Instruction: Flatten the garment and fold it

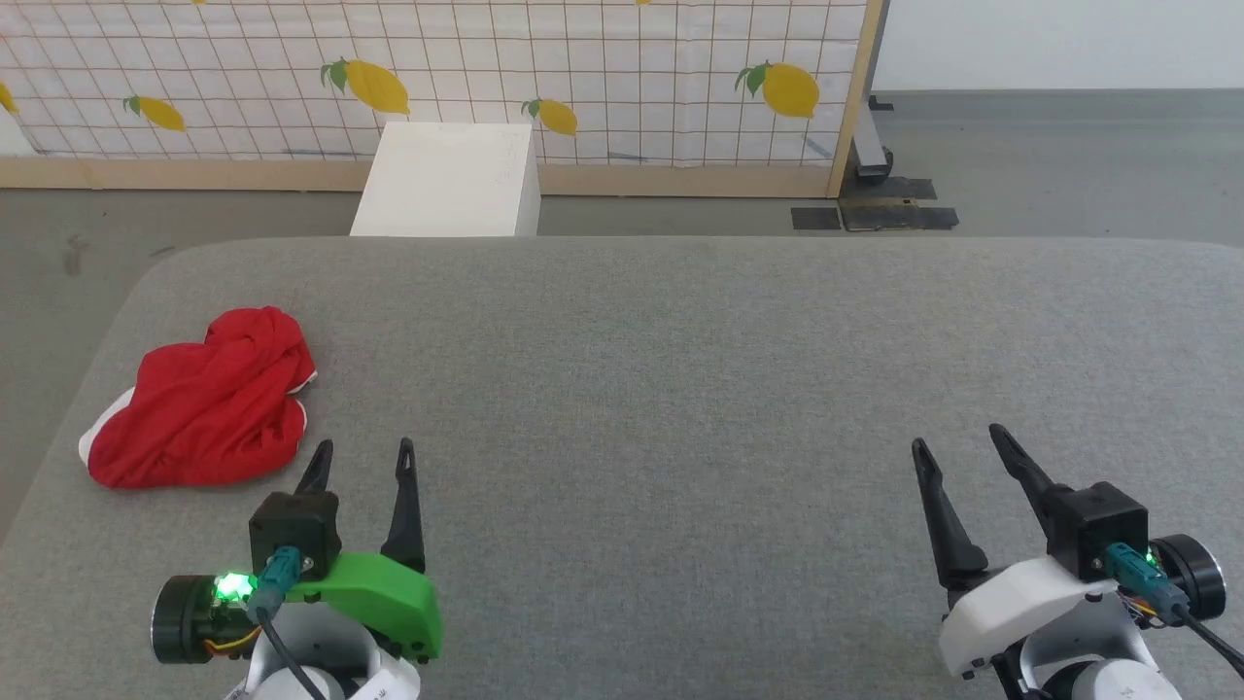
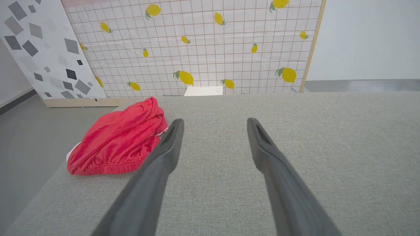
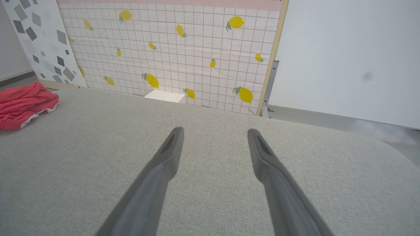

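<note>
The red shorts (image 1: 199, 403) lie bunched near the left edge of the grey desk (image 1: 680, 389), just ahead and to the left of my left end effector (image 1: 364, 444), whose left fingertip is near the heap's closest corner but not touching it. My right end effector (image 1: 957, 437) is well apart from them, far across the desk, so I judge the left arm should reach first. Both end effectors hover with their 2 fingers spread wide and hold nothing. The heap's long axis runs on a slant, from the near left edge away toward the right. The shorts are crumpled into 1 rounded mound with deep folds, a gathered elastic band along the side facing me and slivers of white trim at its edges; nothing is flattened yet.
</note>
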You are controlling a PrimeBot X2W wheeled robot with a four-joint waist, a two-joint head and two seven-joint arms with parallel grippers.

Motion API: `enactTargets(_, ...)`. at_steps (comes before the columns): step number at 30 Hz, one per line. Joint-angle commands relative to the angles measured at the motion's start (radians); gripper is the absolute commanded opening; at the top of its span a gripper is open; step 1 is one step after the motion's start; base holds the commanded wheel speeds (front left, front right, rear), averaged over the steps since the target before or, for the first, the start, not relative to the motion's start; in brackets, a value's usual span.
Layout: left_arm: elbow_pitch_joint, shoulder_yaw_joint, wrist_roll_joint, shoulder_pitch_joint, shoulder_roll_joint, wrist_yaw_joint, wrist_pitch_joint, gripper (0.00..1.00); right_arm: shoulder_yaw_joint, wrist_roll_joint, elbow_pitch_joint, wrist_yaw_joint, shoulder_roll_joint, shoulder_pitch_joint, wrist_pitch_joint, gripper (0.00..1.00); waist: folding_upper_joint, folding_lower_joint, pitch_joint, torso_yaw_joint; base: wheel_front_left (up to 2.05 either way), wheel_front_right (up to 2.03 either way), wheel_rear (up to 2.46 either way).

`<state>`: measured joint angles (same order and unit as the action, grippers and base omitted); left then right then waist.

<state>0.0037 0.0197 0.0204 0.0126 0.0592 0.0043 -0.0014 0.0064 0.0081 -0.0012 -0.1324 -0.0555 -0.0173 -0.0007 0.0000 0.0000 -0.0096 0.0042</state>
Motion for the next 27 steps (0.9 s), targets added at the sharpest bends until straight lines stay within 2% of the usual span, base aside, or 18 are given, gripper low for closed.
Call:
enactTargets(1,0.002,0.003,0.004,-0.006,0.007,0.007,0.001,1.00,0.004,0.002,-0.002,0.001,-0.003,0.008,-0.009,1.00,0.0000,0.0000,0.000,0.000,0.00,0.00,0.00)
enactTargets(27,0.001,0.023,0.019,-0.010,0.023,0.020,-0.002,1.00,0.008,0.007,0.000,0.001,-0.003,0.012,-0.018,1.00,0.0000,0.0000,-0.002,0.002,0.00,0.00,0.00)
